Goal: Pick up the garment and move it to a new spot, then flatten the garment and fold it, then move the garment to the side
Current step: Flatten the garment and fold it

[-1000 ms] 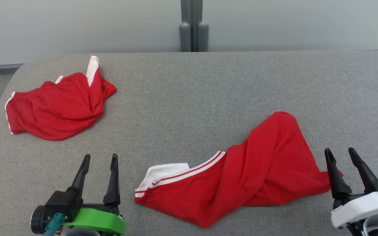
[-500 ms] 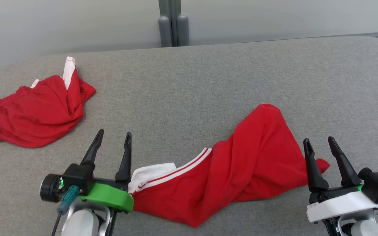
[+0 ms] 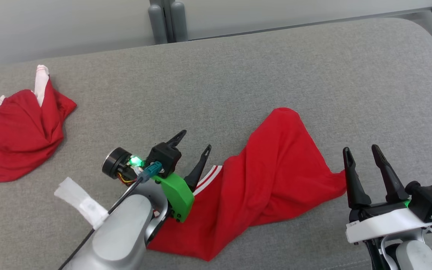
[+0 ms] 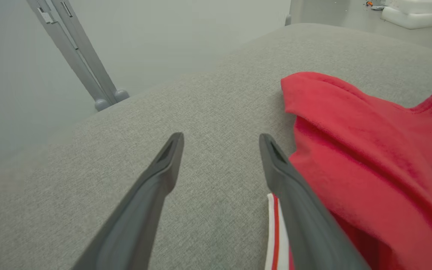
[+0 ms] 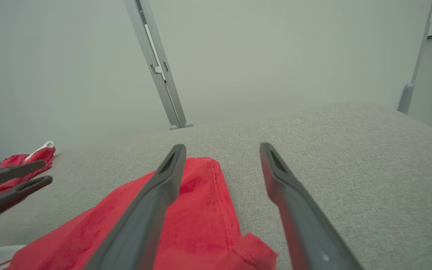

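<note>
two spread end effectors are bracketing a twisted red jersey

the red jersey (image 3: 276, 176) is lying bunched and twisted across the lower centre of the head view on the grey desk (image 3: 238, 75). the left end effector (image 3: 195, 140) is hovering empty with fingers wide apart, one finger sitting over the white-and-red striped trim (image 3: 210, 174). the right end effector (image 3: 360, 148), equally spread and empty, is hanging just beside the jersey's pointed right-hand corner. the likely trouble is that the left could be pinching only the thin trim or a single layer while the right is closing on bare desk, so the cloth would be lifting lopsided and twisting further. a second red garment (image 3: 13, 142) is lying at the far left, well apart, crowding that side as a landing spot.
</note>
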You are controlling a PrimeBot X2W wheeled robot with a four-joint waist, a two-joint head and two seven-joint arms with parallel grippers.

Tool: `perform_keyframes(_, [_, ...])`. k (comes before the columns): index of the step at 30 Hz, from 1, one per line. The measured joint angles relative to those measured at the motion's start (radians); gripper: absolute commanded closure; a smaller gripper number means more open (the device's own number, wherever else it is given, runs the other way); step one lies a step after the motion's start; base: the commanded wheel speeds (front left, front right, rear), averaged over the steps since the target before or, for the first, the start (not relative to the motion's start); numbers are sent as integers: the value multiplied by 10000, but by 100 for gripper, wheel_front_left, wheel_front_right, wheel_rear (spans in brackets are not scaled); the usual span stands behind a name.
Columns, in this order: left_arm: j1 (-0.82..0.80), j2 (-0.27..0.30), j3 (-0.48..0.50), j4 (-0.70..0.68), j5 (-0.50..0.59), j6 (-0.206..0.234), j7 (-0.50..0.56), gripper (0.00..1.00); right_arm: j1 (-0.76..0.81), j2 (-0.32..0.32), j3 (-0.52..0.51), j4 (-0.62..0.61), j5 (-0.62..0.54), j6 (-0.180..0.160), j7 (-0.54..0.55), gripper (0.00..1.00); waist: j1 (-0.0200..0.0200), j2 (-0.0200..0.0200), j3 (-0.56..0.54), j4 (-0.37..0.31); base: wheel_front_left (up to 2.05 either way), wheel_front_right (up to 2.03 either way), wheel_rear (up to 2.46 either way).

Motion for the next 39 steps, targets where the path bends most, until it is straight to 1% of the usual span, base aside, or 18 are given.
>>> perform_keyframes(4, [-476, 117, -1308, 725, -767, 0, 648, 0, -89, 54, -25, 4, -40, 0, 0, 0, 0, 0, 88, -313, 0, 0, 0])
perform_keyframes(9, [-886, 288, -2520, 1354, -1507, 0, 995, 0, -105, 100, -63, 12, -59, 0, -2, 0, 0, 0, 223, -656, 0, 0, 0])
perform_keyframes(12, [-1000, 311, -3104, 1747, -2036, 0, 1356, 0, -105, 105, -92, 13, -63, 0, 0, 0, 0, 0, 309, -817, 0, 0, 0])
perform_keyframes(15, [-1155, 372, -3551, 2059, -2364, 0, 1453, 0, -110, 119, -88, 15, -84, 0, -2, 0, 0, 0, 376, -935, 0, 0, 0])
perform_keyframes(16, [-1226, 374, -3668, 2136, -2541, 0, 1501, 7, -113, 128, -82, 15, -104, 0, -2, 0, 0, 0, 390, -970, 0, 0, 0])
perform_keyframes(17, [-1286, 370, -3760, 2215, -2711, 0, 1471, 21, -113, 130, -88, 15, -121, 0, -2, 0, 0, 0, 401, -997, 0, 0, 0])
perform_keyframes(18, [-1338, 366, -3856, 2303, -2800, 0, 1415, 55, -113, 132, -92, 15, -140, 0, 0, 0, 0, 0, 406, -1014, 0, 0, 0])
perform_keyframes(19, [-1385, 353, -3944, 2368, -2861, 0, 1409, 100, -113, 132, -92, 17, -142, 0, -2, 0, 0, 0, 401, -1018, 0, 0, 0])
perform_keyframes(24, [-1540, 253, -4332, 2642, -3281, -8, 951, 100, -110, 128, -127, -19, -232, 0, 0, 0, 0, 0, 328, -968, 0, 0, 0])
perform_keyframes(26, [-1686, 245, -4307, 2746, -3335, -27, 604, 100, -94, 125, -194, -58, -242, 0, 0, 0, 0, 0, 288, -907, 0, 0, 0])
perform_keyframes(30, [-2360, 336, -3963, 2940, -3411, -27, -209, 100, -39, 109, -282, -128, -267, 0, 0, 0, 0, 0, 208, -705, 0, 0, 0])
perform_keyframes(32, [-2714, 499, -3749, 2995, -3453, -27, -477, 100, -8, 107, -295, -161, -301, 0, 0, 0, 0, 0, 184, -591, 0, 0, 0])
perform_keyframes(34, [-3145, 734, -3465, 3009, -3453, 63, -723, 100, 4, 111, -290, -171, -322, 0, -2, 0, 0, 0, 171, -473, 0, 0, 0])
perform_keyframes(39, [-4001, 1371, -2755, 2920, -3442, 242, -965, 100, -23, 119, -255, -176, -332, 0, -2, 0, 0, 0, 227, -355, 0, 0, 0])
